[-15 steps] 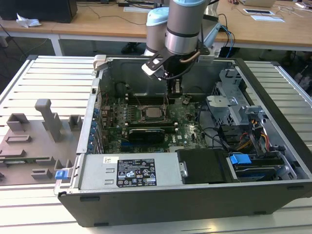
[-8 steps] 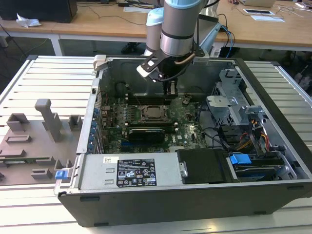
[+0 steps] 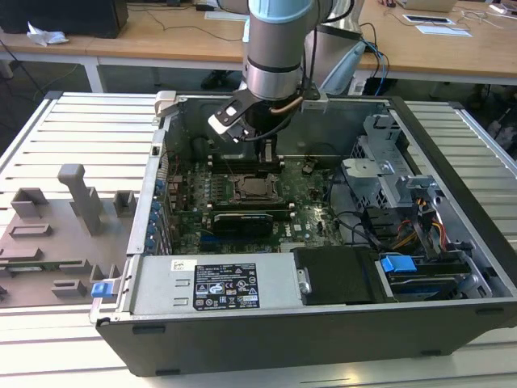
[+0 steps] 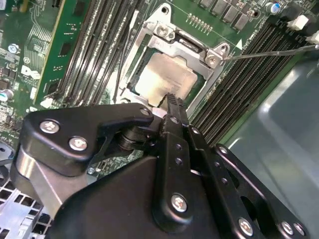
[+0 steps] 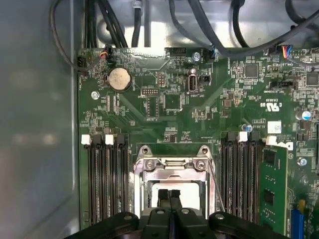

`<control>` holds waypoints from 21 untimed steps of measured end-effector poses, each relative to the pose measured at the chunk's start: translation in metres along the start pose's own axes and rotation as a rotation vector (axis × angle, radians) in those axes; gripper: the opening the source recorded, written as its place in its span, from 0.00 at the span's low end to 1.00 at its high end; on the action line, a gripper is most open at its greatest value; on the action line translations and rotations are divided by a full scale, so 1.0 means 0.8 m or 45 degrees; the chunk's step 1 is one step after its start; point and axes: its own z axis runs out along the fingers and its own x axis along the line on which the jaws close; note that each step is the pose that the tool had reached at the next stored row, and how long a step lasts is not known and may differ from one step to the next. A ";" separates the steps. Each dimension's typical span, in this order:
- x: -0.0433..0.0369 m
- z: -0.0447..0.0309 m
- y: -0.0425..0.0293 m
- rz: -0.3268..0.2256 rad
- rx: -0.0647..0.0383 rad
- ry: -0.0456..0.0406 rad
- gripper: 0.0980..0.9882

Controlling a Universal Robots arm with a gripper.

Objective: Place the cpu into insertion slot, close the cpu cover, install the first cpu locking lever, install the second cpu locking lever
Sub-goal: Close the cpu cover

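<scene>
Half done, by the look. Hovered with gripper (image 5: 169, 195) pinched shut and empty, tips just above cpu (image 4: 162, 77) seated in insertion slot (image 3: 257, 191) under lowered cpu cover (image 4: 187, 47), mid-frame in exterior view. Risked slipping off thin unlatched locking lever (image 4: 269, 51), gouging motherboard (image 5: 164, 104).

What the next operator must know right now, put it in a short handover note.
Tool: shut, holding nothing, tips just over the chip.
Chip: seated on the green board, metal top showing through the cover.
Cover: down around the chip.
One wire lever stands free beside the cover, unlatched; the other I cannot make out.
Done: chip in, cover lowered. Left: the levers.
</scene>
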 end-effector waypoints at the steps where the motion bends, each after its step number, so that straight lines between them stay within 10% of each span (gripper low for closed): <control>1: 0.000 -0.0077 0.0000 0.000 0.000 -0.001 0.01; 10: 0.000 -0.0731 -0.0002 0.000 0.000 -0.003 0.01; 21: 0.000 -0.0742 -0.0002 0.000 0.000 -0.003 0.01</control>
